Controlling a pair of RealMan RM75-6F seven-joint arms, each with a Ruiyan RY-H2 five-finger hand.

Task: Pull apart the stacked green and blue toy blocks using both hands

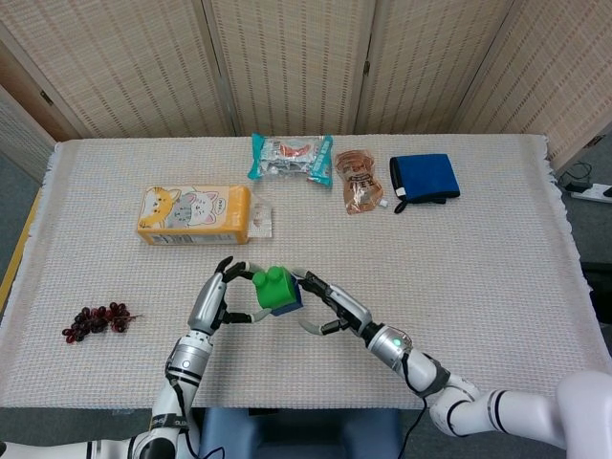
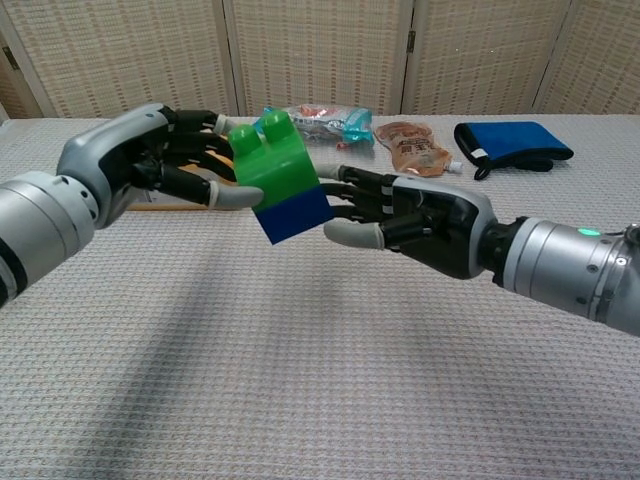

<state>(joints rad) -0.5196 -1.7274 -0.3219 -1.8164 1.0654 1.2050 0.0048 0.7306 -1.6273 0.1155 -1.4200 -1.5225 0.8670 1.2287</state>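
Currently the stacked pair is held above the bench [image 1: 497, 277]: left robot hand [image 2: 165, 165] grips the green block [image 2: 268, 150], right robot hand [image 2: 415, 215] has fingers against the blue block [image 2: 292, 215], grip not clearly closed. Step: securing the second hold. Next likely needs a firm clasp, then opposite pulls. No containers with visible contents.

Even, bright, diffuse light from above; no glare. Soft broad shadows on table [image 2: 330, 400] under both arms in chest view, faint in head view. Both views sharp, no motion blur. Slight softening at far table edge, mild wide-angle stretch at corners.
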